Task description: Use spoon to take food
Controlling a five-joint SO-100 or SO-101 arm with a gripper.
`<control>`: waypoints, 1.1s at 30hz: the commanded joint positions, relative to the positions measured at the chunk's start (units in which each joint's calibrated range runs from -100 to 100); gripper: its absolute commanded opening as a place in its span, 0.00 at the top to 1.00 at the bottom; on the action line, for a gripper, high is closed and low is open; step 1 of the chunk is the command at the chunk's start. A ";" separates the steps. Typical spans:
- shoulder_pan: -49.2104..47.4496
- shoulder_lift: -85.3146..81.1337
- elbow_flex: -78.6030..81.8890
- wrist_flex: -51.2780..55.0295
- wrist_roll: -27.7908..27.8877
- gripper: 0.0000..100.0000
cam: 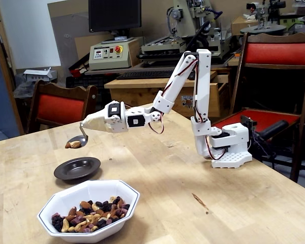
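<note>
A white octagonal bowl point(123, 201) sits at the bench's point(203, 173) near edge; a dark saucer point(77, 168) lies just behind it.

Spoon point(77, 141) handle top hidden inside end effector point(84, 125) (jaw state unreadable).

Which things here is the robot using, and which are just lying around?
Using:
gripper
spoon with nuts in it
food in the white bowl
dark plate

Lying around:
red chairs
monitor
machines behind
</note>
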 commanded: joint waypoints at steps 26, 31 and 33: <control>-0.04 -0.61 -2.85 -0.74 7.77 0.96; -0.04 -0.61 -2.85 -0.74 7.86 0.96; -0.04 -0.61 -2.85 -0.74 7.86 0.96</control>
